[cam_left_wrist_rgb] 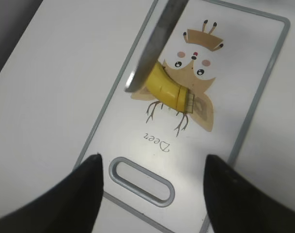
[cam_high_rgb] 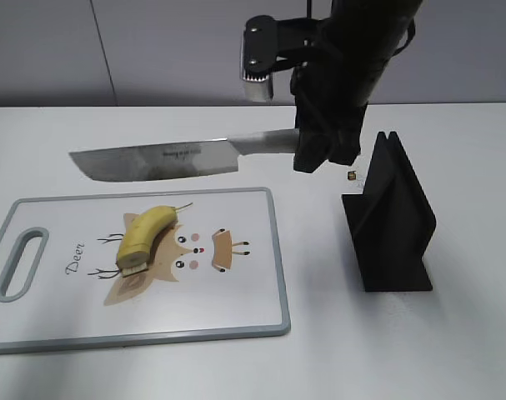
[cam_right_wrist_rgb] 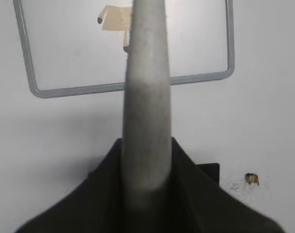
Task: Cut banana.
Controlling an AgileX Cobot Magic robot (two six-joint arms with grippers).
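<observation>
The banana (cam_high_rgb: 145, 237) is a short yellow piece lying on the white cutting board (cam_high_rgb: 236, 292), over a deer print, cut end toward the front. My right gripper (cam_high_rgb: 318, 148) is shut on the grey handle of a kitchen knife (cam_high_rgb: 165, 160). It holds the knife level above the table behind the board, blade pointing left. In the right wrist view the handle (cam_right_wrist_rgb: 146, 97) runs out from the jaws (cam_right_wrist_rgb: 146, 167) toward the board's edge (cam_right_wrist_rgb: 123, 87). My left gripper (cam_left_wrist_rgb: 152, 162) is open and empty above the board's handle slot, with the banana (cam_left_wrist_rgb: 166, 88) and blade (cam_left_wrist_rgb: 157, 43) ahead of it.
A black knife stand (cam_high_rgb: 390, 221) stands on the table right of the board. A small brown bit (cam_high_rgb: 353, 176) lies behind it and also shows in the right wrist view (cam_right_wrist_rgb: 252, 178). The board has a grey rim (cam_left_wrist_rgb: 261, 82). A grey wall is behind the table.
</observation>
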